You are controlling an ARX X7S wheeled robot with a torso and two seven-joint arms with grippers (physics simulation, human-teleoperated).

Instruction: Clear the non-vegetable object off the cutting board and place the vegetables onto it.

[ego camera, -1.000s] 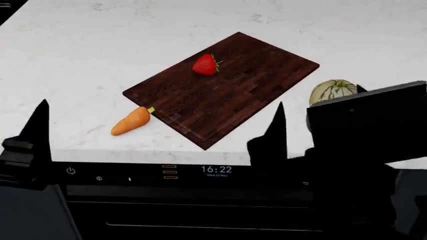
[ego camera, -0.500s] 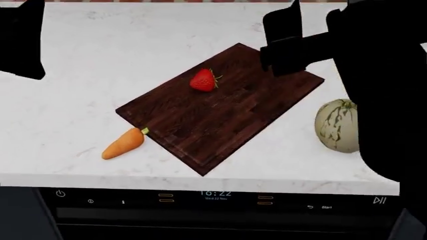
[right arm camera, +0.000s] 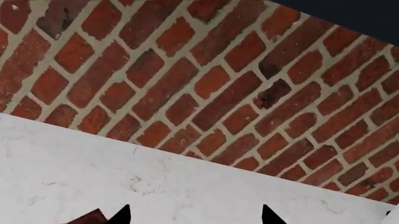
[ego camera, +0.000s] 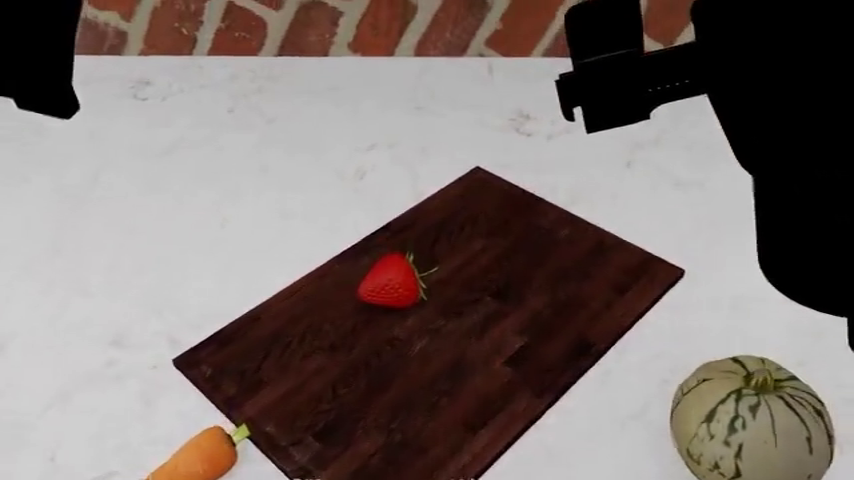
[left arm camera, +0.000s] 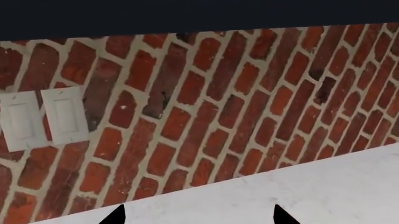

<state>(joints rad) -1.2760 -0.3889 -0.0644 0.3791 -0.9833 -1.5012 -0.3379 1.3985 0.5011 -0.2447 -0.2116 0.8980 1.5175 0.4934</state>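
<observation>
White marble countertop [ego camera: 240,160] is backed by a red brick wall [ego camera: 334,25] along the far edge. At the centre of the head view a large rectangular dark brown wooden cutting board [ego camera: 507,340] is laid diagonally. A small bright red strawberry with a green leafy cap [ego camera: 391,281] is seen resting on the board, toward its 10 o'clock side. A stubby orange carrot with a green stem tip [ego camera: 198,457] is found on the marble at 7 o'clock, its stem just beside the board's lower-left edge. A round cream squash with dark green stripes [ego camera: 751,420] is placed at 4 o'clock, off the board.

Both arms are raised as black silhouettes, the left gripper [left arm camera: 196,215] at 10 o'clock and the right gripper [right arm camera: 193,215] at 1 o'clock, partly hiding the wall. Each gripper's fingertips are seen spread apart, holding nothing. Two white wall switch plates [left arm camera: 44,119] are shown in the left wrist view.
</observation>
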